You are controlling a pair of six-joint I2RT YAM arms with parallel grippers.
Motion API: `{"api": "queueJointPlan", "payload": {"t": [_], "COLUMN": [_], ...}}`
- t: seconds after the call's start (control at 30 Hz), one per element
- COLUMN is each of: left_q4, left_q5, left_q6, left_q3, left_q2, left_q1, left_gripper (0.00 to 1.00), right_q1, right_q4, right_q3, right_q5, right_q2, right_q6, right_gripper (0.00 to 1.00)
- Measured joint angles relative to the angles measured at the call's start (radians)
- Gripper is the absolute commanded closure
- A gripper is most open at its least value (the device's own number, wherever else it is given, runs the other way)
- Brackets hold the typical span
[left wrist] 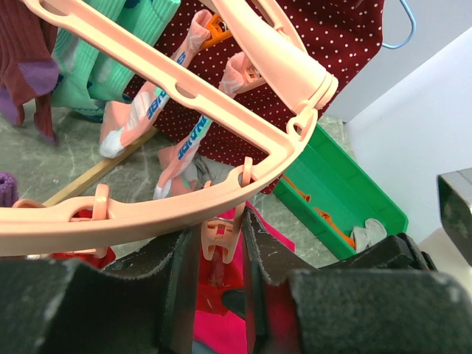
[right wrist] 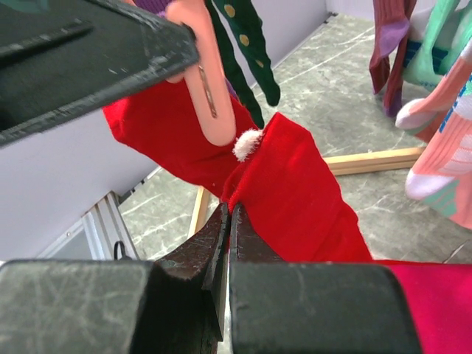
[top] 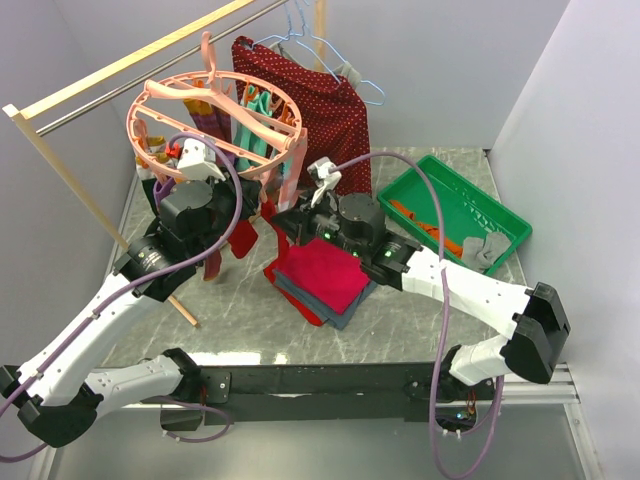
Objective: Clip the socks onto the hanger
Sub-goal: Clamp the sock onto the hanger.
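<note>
Grey marbled table top (top: 420,300), white walls on three sides, wooden rail (top: 130,60) running across upper left. Pink hanger (left wrist: 287,51) hangs off the rail at back left, above the L arm. Several socks already clipped on it: teal sock (left wrist: 110,51), maroon sock (left wrist: 22,44), a peach pair w/ blue lettering (left wrist: 140,110), and a green dotted sock (right wrist: 247,37) dangling on the near side. L gripper (left wrist: 219,254) is up under the hanger's outer ring, fingers narrow and pressed on either side of one pink clip (left wrist: 220,237) hanging from that ring. R gripper (right wrist: 227,221) is right of it, jaws fully closed w/ a fold of the red sock (right wrist: 295,199) pinched at the tips. The sock is lifted off the table, and its white bobble sits just beside the lower end of the clip. The sock is not in the clip's mouth as far as the R wrist view shows. Folded red and grey cloth stack (top: 325,275) lies at table centre below the R gripper. Dark red dotted garment (top: 330,100) hangs at the back on light-blue wire hangers (top: 310,40). Green tray (top: 500,215) at far right holds orange bits and a grey item, too small to tell what.
</note>
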Motion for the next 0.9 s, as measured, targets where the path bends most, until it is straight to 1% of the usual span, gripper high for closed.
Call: {"api": "queueJointPlan", "payload": {"t": [0.3, 0.9], "left_q4": [0.001, 0.001], "left_q5": [-0.004, -0.023], "left_q6": [0.0, -0.004], "left_q3": [0.0, 0.0], "left_q2": [0.004, 0.007], "left_q1": [-0.003, -0.01], "left_gripper": [0.99, 0.99], "right_q1": [0.037, 0.077], "right_q4": [0.005, -0.008], "right_q3": [0.021, 0.061], "right_q5": [0.075, 0.138], "right_q2": [0.0, 0.013], "right_q6": [-0.009, -0.05], "right_gripper": [1.0, 1.0]}}
